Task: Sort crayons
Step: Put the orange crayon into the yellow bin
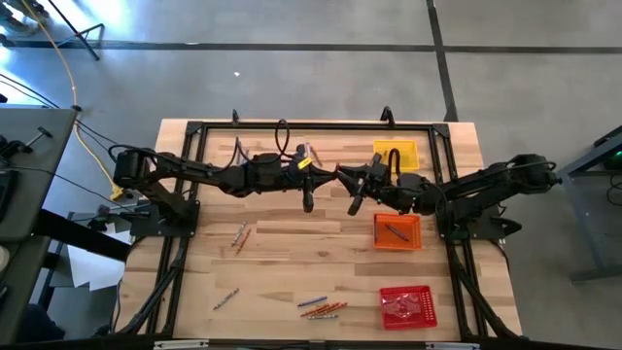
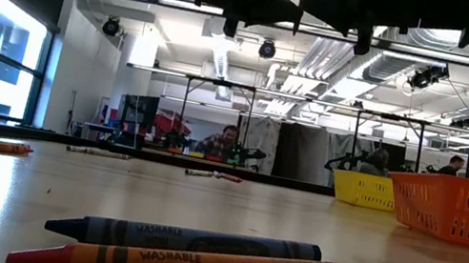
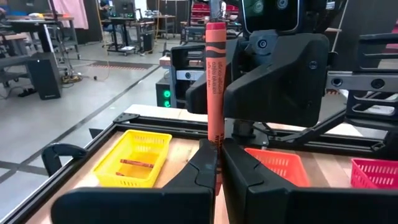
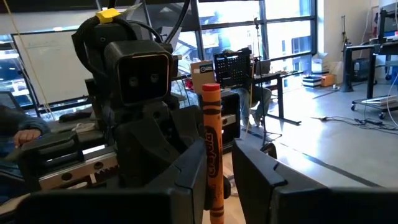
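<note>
Mid-air handover over the table. Left gripper (image 3: 216,163) is clamped shut on the lower end of an upright red-orange crayon (image 3: 214,81). Right gripper (image 4: 219,163) faces it, jaws partly apart with the same crayon standing between them; whether its pads touch the wrapper cannot be told.

Risks, as judged:
- If the left jaws let go before the right ones close, the crayon drops to the table.
- An off-centre squeeze could tilt or snap the thin stick.
- Both wrists are very near; a small misstep could knock them together.

Count:
- Trays: three, a yellow tray (image 1: 397,154), an orange tray (image 1: 398,232), a red tray (image 1: 406,306).
- Loose crayons on the table: two pairs, a single one at front left and a front cluster (image 1: 322,308) of about five.
</note>
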### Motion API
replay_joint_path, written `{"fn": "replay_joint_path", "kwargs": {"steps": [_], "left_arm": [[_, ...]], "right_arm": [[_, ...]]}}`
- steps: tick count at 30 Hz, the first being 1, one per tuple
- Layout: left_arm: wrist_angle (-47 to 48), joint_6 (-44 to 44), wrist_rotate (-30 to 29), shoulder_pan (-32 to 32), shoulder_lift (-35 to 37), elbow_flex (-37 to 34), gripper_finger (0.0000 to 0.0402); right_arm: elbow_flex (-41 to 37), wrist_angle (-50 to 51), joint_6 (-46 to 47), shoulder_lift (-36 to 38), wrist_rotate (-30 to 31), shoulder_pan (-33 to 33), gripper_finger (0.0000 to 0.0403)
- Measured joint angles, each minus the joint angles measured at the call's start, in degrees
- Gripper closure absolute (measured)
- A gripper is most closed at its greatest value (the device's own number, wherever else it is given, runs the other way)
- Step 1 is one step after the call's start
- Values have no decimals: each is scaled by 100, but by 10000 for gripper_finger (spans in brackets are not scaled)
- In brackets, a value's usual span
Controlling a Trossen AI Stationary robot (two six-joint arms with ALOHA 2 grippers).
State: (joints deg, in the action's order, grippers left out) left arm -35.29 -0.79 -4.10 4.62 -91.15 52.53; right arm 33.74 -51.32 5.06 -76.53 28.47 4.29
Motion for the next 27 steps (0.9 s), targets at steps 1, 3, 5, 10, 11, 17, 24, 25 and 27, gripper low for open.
{"fn": "replay_joint_path", "kwargs": {"steps": [1,3,5,10,11,17,24,25,27], "left_arm": [[-1,-1,2,0,0,0,401],[-2,-1,3,0,0,0,401],[-4,-1,11,0,0,0,401],[-21,-1,67,-1,0,0,401],[-24,-3,73,-2,0,0,401],[-24,-6,76,-2,0,0,401],[-22,-3,-10,-2,0,0,391],[-22,-3,-61,-4,0,2,385],[-20,39,-175,-4,0,4,370]], "right_arm": [[0,-1,0,0,2,-1,333],[0,-1,0,0,4,-2,333],[0,-1,0,0,-7,-2,334],[0,-33,2,0,-157,-2,360],[0,-40,0,0,-184,-3,370],[0,-48,51,0,-207,-7,395],[0,-51,48,0,-219,-7,400],[0,-51,48,0,-196,-8,400],[0,-44,48,0,-126,-9,401]]}}
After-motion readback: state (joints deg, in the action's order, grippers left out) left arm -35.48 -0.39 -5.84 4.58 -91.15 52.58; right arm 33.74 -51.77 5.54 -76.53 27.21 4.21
